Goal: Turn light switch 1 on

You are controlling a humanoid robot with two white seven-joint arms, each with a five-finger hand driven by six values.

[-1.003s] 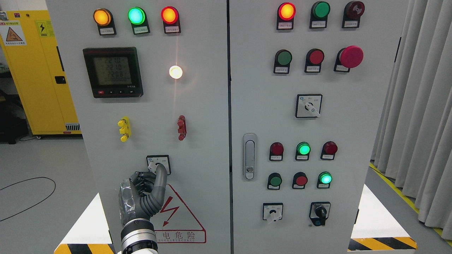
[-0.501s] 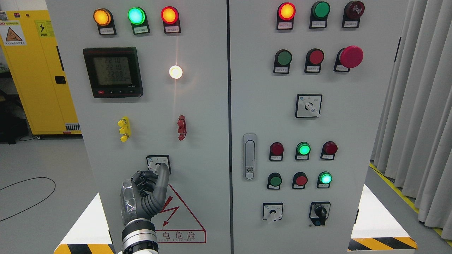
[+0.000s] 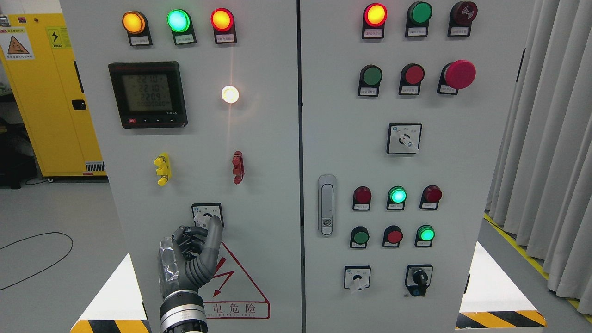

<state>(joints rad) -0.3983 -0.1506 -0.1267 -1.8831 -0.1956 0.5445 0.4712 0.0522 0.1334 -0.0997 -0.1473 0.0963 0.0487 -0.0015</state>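
Where the left cabinet door (image 3: pixel 185 185) carries a small rotary selector switch (image 3: pixel 207 214) below the yellow (image 3: pixel 162 169) and red (image 3: pixel 237 167) terminals, the left hand (image 3: pixel 189 259) rises from the lower edge, one finger (image 3: pixel 213 231) extended against the switch knob, the remaining fingers curled. A white lamp (image 3: pixel 230 94) glows above.

The light switch (image 3: pixel 207 215) is a small rotary selector on a square white plate with a black border, low on the grey cabinet's left door, its knob partly hidden.
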